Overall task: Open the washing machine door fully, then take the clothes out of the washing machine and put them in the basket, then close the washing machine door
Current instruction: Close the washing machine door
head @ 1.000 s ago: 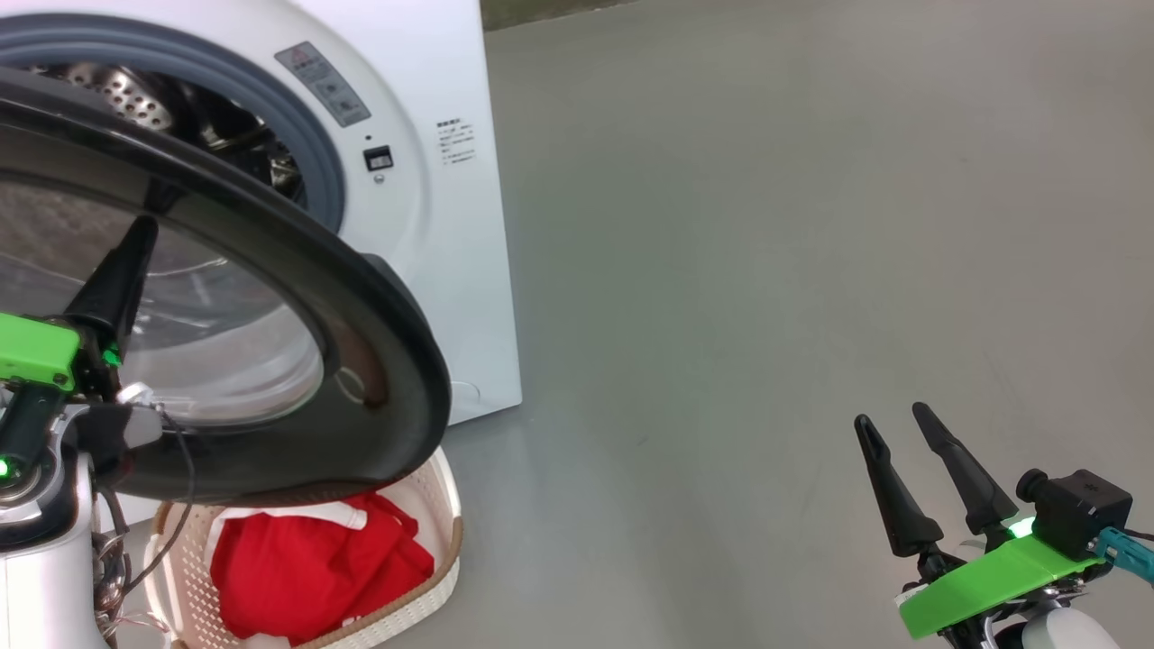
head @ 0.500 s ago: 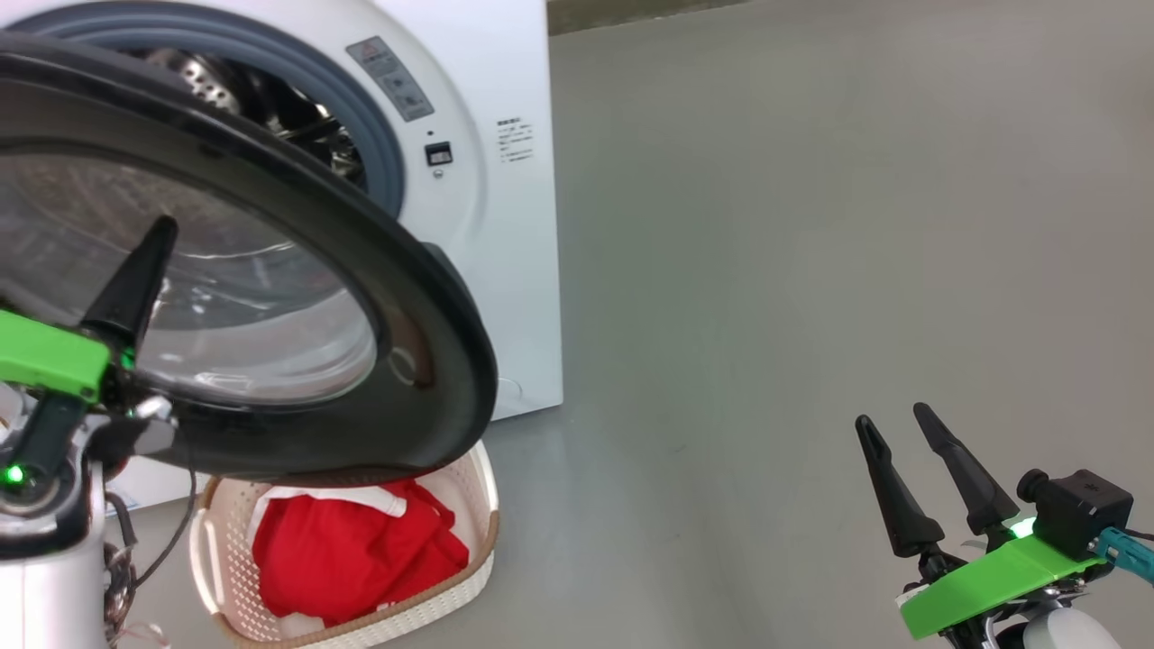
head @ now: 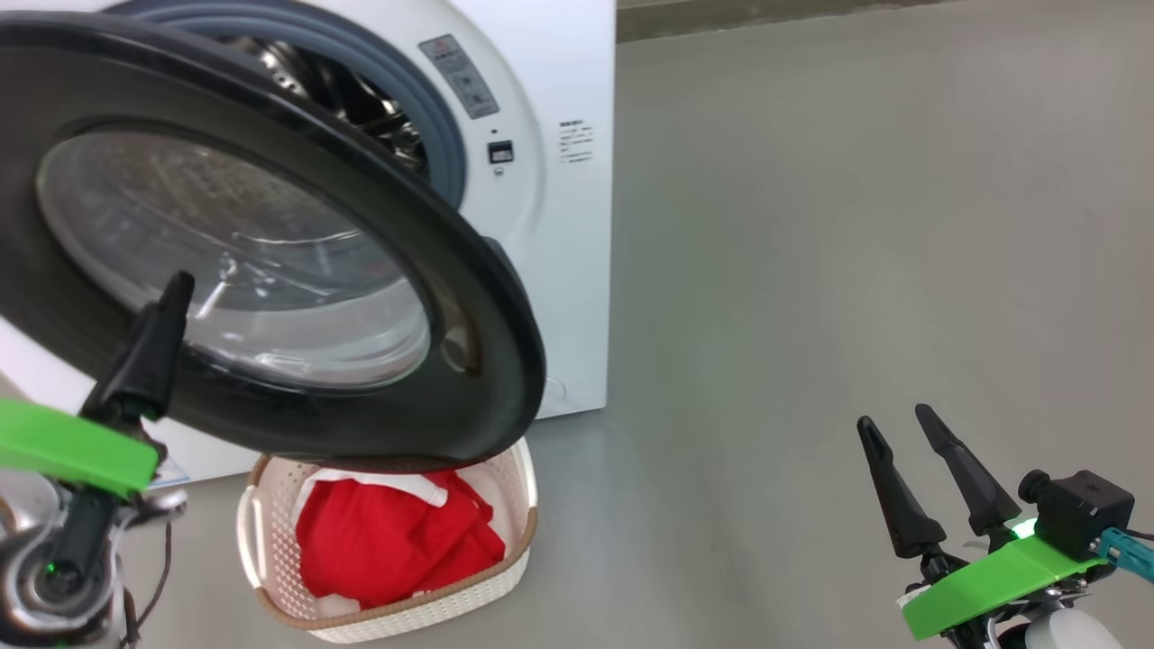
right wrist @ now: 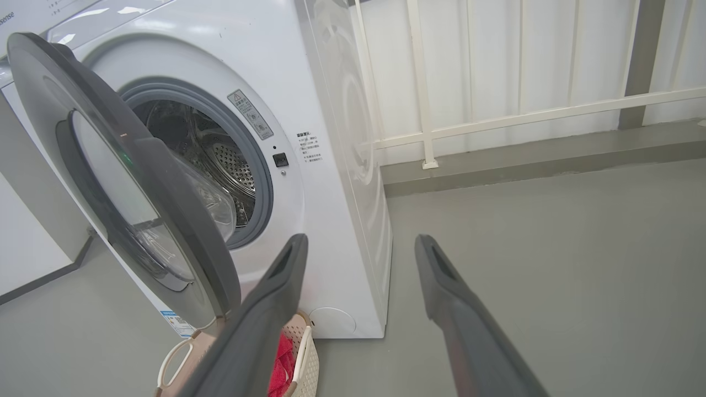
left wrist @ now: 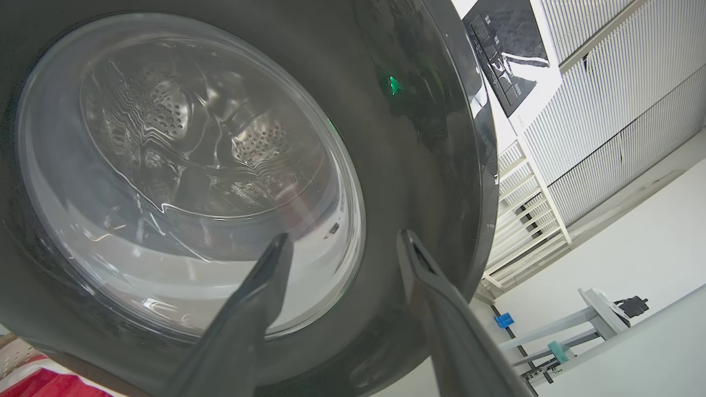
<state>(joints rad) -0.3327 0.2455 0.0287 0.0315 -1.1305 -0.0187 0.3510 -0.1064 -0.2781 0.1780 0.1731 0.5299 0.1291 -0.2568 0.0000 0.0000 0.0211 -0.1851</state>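
The washing machine (head: 552, 234) stands at the upper left with its glossy black washing machine door (head: 252, 252) swung part way out over the basket (head: 510, 552). Red clothes (head: 388, 541) with white trim lie in the basket on the floor under the door. My left gripper (left wrist: 343, 237) is open, its fingers pointing at the door's outer face beside the glass bowl; whether they touch it I cannot tell. One left finger (head: 144, 361) shows against the door's lower rim. My right gripper (head: 894, 419) hangs open and empty over the floor, far right of the machine.
Bare grey floor (head: 811, 270) spreads to the right of the machine. A white railing and wall (right wrist: 496, 82) run behind it. The steel drum (right wrist: 220, 160) shows through the opening, with no clothes visible in the part I see.
The head camera has turned, so machine, door and basket sit further right in the picture. My left gripper has moved level and opened by the door. The right gripper has moved a little.
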